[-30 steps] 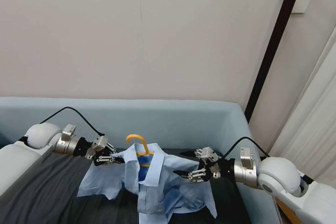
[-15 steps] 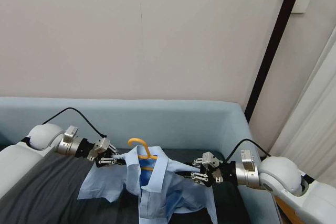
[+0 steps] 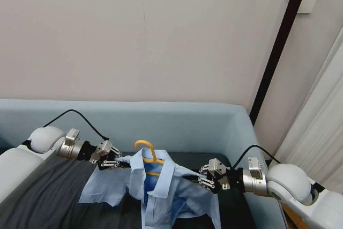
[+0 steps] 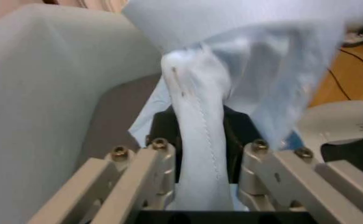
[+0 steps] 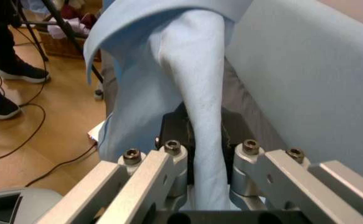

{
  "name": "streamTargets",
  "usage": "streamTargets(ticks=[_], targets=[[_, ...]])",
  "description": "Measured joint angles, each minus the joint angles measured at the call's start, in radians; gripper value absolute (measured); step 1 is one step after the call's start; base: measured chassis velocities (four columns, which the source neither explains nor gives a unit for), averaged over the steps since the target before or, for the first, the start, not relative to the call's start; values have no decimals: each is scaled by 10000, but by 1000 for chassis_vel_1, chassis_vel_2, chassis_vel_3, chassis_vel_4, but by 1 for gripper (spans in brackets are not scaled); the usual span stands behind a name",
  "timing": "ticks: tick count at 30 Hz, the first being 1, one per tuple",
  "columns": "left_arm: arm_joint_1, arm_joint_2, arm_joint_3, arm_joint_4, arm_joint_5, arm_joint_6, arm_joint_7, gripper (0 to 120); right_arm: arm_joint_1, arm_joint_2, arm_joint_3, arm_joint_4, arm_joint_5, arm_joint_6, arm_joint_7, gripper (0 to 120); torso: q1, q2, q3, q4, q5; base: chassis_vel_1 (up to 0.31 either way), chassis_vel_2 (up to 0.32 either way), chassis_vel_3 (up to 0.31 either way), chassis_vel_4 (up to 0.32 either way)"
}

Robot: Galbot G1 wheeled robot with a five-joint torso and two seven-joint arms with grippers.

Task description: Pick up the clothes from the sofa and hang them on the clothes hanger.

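Shirt drawn tauter, stretched between left pincer and right pincer, the right clamping its fabric, the left opening

No legible text, labels or signs.

Plain off-white wall at the back, w/ a small white plate fixed high up near its RH edge & a pale curtain hanging in folds further right. Lower down, a dark grey cover lies spread flat, lightly creased. Off to one side there's warm-brown wood floor, w/ a thin black cable looping across it & a wicker basket w/ some cloth in it standing further back.
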Motion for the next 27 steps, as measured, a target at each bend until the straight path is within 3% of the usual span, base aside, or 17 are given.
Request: streamTargets(ticks=[7,19,27], targets=[[-80,123,-237,614,-465,-482,-37,48,-165,-19,251,-12,69,129,7,7,0,0,0,0,0,0,0,0,0],[773,837,-1566,1530,-1111,-969,-37,96,-347,-28,665,23,1008,506,142,7,0,0,-1,1,1,0,0,0,0],[1094,966,-1848,2009,-1218,-1027,162,110,-147,-312,873,312,1633,512,250,7,0,0,0,1,-1,0,0,0,0]])
